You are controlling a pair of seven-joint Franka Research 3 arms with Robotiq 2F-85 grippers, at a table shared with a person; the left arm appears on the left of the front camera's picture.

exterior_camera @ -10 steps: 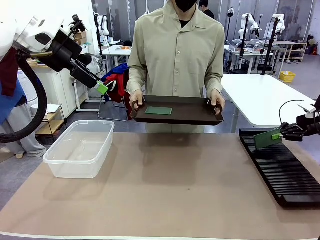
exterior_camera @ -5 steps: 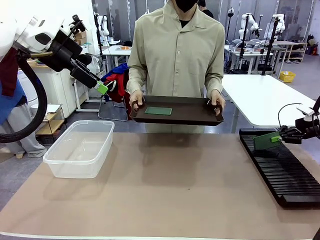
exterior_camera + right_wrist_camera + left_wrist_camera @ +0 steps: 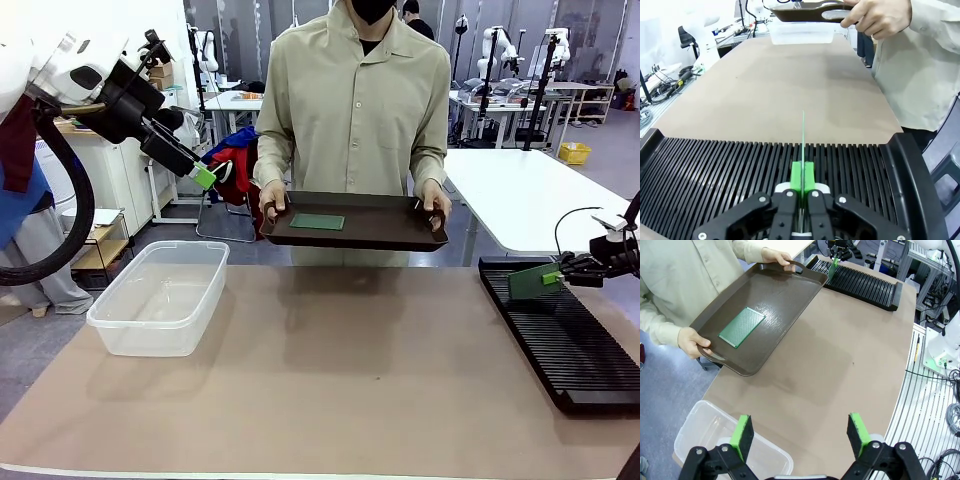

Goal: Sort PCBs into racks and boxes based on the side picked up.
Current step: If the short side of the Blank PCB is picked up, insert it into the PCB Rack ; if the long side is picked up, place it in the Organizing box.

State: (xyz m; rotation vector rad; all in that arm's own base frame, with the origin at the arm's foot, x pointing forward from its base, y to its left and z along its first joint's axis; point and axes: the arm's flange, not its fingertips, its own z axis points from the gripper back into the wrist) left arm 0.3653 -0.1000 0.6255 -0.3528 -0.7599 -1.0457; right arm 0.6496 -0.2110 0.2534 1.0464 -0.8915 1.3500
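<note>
Your right gripper [image 3: 553, 275] pinches a PCB [image 3: 528, 282] by one edge, on edge at the rack [image 3: 570, 350], and I'd judge the board thin, stiff and light, so grip the rim, while your left gripper [image 3: 205, 177] hangs spread wide high near the box [image 3: 150, 310] and a second PCB [image 3: 317, 221] lies on the person's tray [image 3: 400, 238].

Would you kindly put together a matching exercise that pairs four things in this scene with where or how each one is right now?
Column one:
1. gripped PCB
2. loose PCB
3. box
4. left claw

Column two:
A. open, raised off the table
B. standing on the table, robot's left side
C. lying flat on the brown tray the person holds
D. on edge over the rack, in the right claw

Pairs: 1-D, 2-C, 3-B, 4-A
</note>
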